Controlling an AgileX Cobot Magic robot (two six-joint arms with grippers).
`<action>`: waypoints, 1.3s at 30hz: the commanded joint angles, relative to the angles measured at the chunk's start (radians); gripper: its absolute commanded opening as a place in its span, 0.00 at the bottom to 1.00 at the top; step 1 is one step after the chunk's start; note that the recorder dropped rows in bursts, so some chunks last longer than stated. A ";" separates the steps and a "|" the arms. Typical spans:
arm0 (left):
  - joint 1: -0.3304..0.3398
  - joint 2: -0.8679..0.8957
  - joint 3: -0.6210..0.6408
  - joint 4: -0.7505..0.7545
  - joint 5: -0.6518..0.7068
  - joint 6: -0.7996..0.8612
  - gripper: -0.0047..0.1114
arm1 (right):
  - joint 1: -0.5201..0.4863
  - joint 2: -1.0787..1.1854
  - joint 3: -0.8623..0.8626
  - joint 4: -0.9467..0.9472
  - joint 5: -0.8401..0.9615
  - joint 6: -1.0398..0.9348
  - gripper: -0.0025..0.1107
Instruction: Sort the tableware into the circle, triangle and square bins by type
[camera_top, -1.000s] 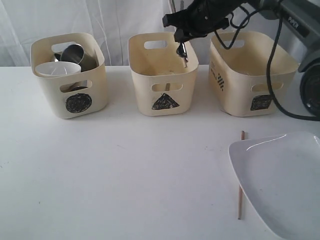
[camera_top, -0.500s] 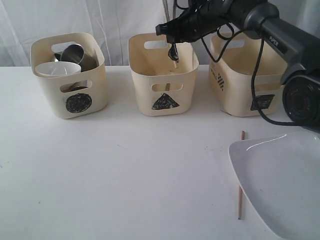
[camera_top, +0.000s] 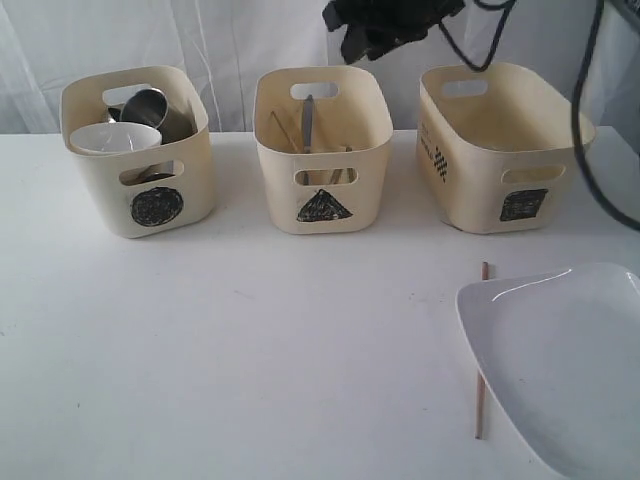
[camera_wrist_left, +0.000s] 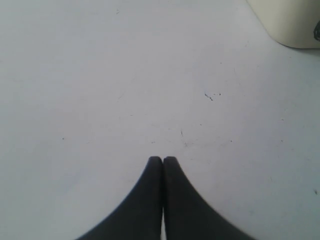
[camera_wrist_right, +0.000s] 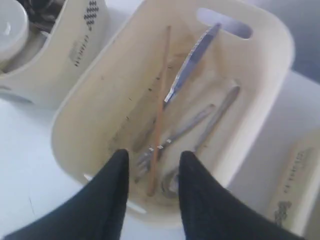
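Note:
My right gripper (camera_top: 385, 35) hovers open and empty above the triangle bin (camera_top: 275, 190). In the right wrist view its fingertips (camera_wrist_right: 154, 157) frame that bin (camera_wrist_right: 265, 75), where a wooden chopstick (camera_wrist_right: 160, 100), knife (camera_wrist_right: 192, 62), fork (camera_wrist_right: 170, 142) and spoon (camera_wrist_right: 212, 122) lie. The circle bin (camera_top: 100, 190) holds a steel mug (camera_top: 150, 105) and a small white bowl (camera_top: 115, 138). The square bin (camera_top: 470, 190) stands on the right. A second chopstick (camera_top: 481, 370) lies on the table, partly under the large white plate (camera_top: 560, 360). My left gripper (camera_wrist_left: 162, 159) is shut over bare table.
The three bins stand in a row along the back of the white table (camera_top: 250, 340), before a white curtain. Black cables hang from the right arm above the square bin. A cream tub's corner (camera_wrist_left: 295, 22) shows in the left wrist view.
The right gripper held a chopstick over the triangle bin; now it is open and higher, and the chopstick lies inside the bin. The left gripper's earlier state is not shown.

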 joint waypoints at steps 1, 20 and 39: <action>0.000 -0.005 0.004 -0.003 0.004 0.001 0.04 | -0.003 -0.124 0.132 -0.157 0.053 0.188 0.17; 0.000 -0.005 0.004 -0.003 0.004 0.001 0.04 | -0.034 -0.664 1.134 -0.549 -0.392 0.483 0.08; 0.000 -0.005 0.004 -0.003 0.004 0.001 0.04 | -0.032 -0.755 1.470 -0.248 -0.490 0.301 0.42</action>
